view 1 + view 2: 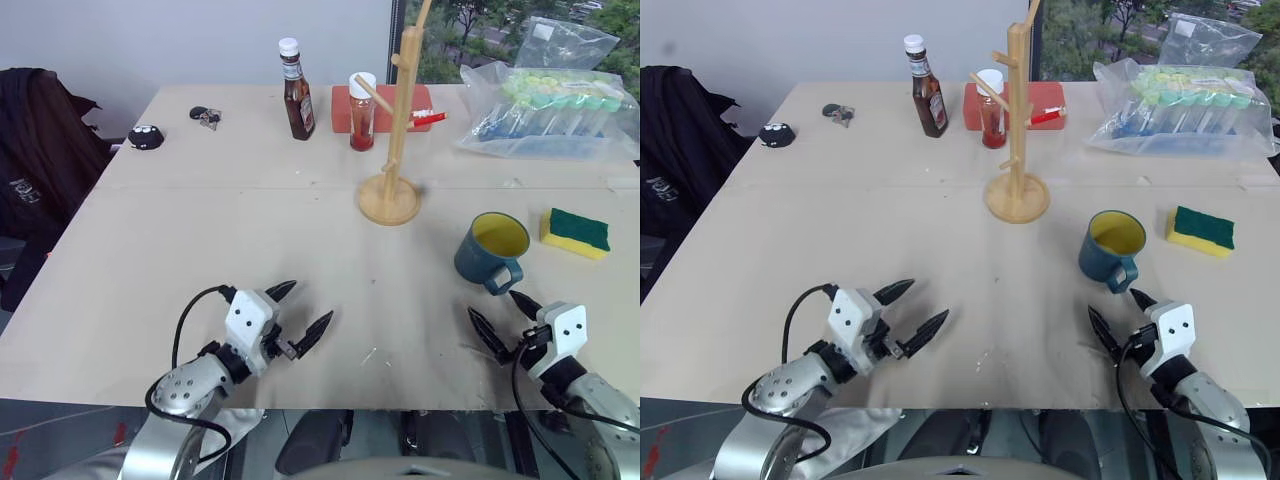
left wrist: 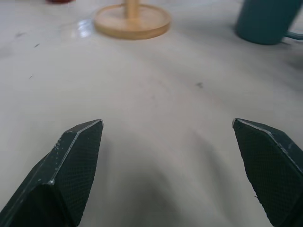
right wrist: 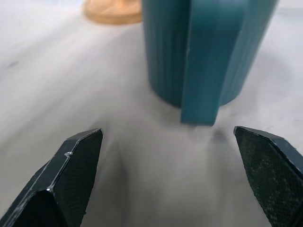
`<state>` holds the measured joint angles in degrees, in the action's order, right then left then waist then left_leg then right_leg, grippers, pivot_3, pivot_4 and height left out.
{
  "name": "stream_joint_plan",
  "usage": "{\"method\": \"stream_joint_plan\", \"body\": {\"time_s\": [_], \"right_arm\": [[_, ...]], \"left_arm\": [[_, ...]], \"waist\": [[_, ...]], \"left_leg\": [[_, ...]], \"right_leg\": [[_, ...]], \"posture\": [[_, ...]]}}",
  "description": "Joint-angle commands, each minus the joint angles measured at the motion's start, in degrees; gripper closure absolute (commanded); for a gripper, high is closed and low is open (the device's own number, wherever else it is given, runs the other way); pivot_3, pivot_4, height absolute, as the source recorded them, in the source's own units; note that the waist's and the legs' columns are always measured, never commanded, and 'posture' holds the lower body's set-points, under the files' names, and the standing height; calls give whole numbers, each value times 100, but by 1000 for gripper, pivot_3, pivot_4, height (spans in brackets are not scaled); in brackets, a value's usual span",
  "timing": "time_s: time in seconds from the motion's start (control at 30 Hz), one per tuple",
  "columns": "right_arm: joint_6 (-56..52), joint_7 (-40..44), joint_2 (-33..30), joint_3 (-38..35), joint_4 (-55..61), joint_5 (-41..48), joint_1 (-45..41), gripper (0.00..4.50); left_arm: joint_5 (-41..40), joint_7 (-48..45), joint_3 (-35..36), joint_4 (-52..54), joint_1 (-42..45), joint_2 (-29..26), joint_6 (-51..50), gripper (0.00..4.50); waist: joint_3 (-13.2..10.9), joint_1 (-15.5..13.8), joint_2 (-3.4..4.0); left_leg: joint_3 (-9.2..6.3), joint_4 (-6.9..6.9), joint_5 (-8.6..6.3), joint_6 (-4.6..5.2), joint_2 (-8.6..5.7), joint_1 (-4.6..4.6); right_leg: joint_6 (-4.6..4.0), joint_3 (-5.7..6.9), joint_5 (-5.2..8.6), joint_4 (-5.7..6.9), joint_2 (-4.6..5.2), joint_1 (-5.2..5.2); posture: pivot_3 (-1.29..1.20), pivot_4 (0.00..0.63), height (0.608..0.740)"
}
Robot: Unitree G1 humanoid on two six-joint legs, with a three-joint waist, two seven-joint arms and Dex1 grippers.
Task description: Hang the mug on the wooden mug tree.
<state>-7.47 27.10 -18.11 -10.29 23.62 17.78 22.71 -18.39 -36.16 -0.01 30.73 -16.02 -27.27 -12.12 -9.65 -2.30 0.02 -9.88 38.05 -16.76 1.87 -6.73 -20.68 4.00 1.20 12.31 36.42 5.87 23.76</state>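
A blue-teal mug (image 1: 490,251) with a yellow inside stands upright on the table at the right, its loop handle (image 3: 202,66) turned toward me. My right gripper (image 1: 500,320) is open just in front of that handle, a short gap away, nothing between its fingers. The wooden mug tree (image 1: 392,130) stands on its round base (image 2: 132,21) in the middle of the table, left of and beyond the mug. My left gripper (image 1: 300,313) is open near the front edge at the left, empty, pointing toward the tree and mug.
A brown sauce bottle (image 1: 297,92), a red-filled jar (image 1: 362,112) and a red box (image 1: 338,108) stand behind the tree. A yellow-green sponge (image 1: 575,233) lies right of the mug. A plastic bag of capped tubes sits at far right, keys (image 1: 206,116) and a small black object (image 1: 146,137) at far left.
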Motion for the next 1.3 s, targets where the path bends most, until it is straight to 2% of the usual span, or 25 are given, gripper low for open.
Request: {"method": "stream_joint_plan", "body": {"time_s": [0.03, 0.27, 0.4, 0.7, 1.3], "right_arm": [[-54, -480, 192, 19, 437, -188, 11, 25], [-97, -1435, 806, 54, 723, -611, -43, 25], [-105, -1578, 998, 188, 901, -647, -19, 25], [40, -1780, 1124, 244, 794, -876, 111, 25], [105, -1907, 1248, 349, 475, -952, -236, 25]], "left_arm": [[-597, -416, 191, 162, 272, -170, -108, 0], [-1722, -1605, 346, 441, 902, -1055, -622, 0], [-1927, -1835, 413, 395, 1276, -1328, -756, 0], [-2143, -1785, 359, 456, 1528, -1264, -943, 0], [-2100, -1655, 269, 604, 1448, -1201, -995, 0]], "waist": [[1, 4, 2], [4, 19, 2], [5, 28, 1], [6, 144, -1], [10, 153, -8]], "left_leg": [[3, 0, 0, 0, 0, 1], [14, -9, 13, -22, 2, 1], [26, -19, 14, -22, 1, 2], [48, -35, 15, -22, 7, 3], [80, -47, 15, -23, 23, 12]], "right_leg": [[0, -3, 0, 0, -7, 1], [-12, -18, -6, 8, -14, 16], [-23, -32, -12, 7, -17, 25], [-25, -53, -13, 7, -23, 40], [-26, -78, -15, 7, -38, 48]], "posture": [[0, 150, 740], [0, 150, 740], [0, 150, 740], [0, 150, 740], [0, 150, 740]]}}
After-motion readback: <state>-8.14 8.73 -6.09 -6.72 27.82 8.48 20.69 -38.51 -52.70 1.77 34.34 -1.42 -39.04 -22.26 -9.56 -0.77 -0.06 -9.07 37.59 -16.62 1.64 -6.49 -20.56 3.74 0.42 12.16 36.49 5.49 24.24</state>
